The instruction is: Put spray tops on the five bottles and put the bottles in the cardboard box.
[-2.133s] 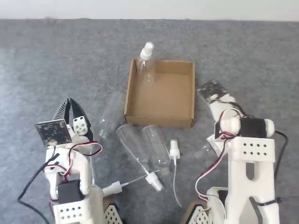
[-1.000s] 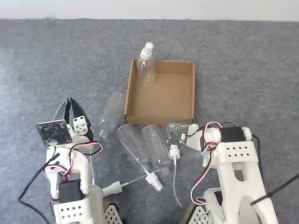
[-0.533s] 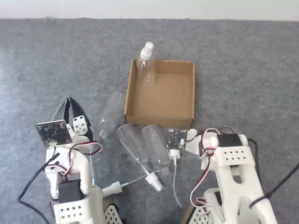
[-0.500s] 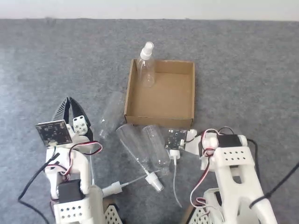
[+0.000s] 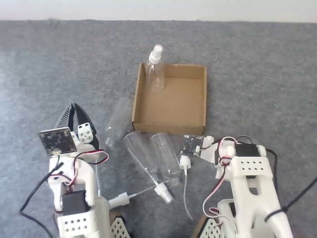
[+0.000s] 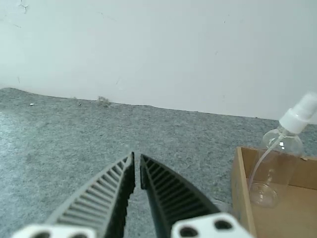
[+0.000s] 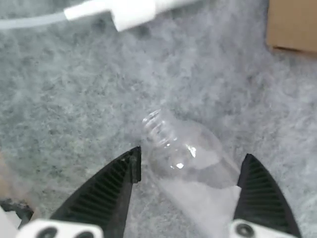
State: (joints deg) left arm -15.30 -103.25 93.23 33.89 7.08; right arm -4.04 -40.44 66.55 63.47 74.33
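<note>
left of the cardboard box [image 5: 168, 128], the left gripper [image 6: 137, 158] has its jaws together, empty. three bottles [image 5: 166, 156] lie at the box's near left corner; a capped bottle [image 5: 156, 74] stands inside. off its near right corner, the right gripper [image 7: 192, 153] gapes around a capless bottle [image 7: 198, 144].

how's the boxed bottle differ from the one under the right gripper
The boxed bottle stands upright; the bare bottle lies on its side. The boxed bottle wears a spray top; the bare bottle's threaded neck is open. One is in the cardboard box, the other on the carpet. Both are clear plastic.
</note>
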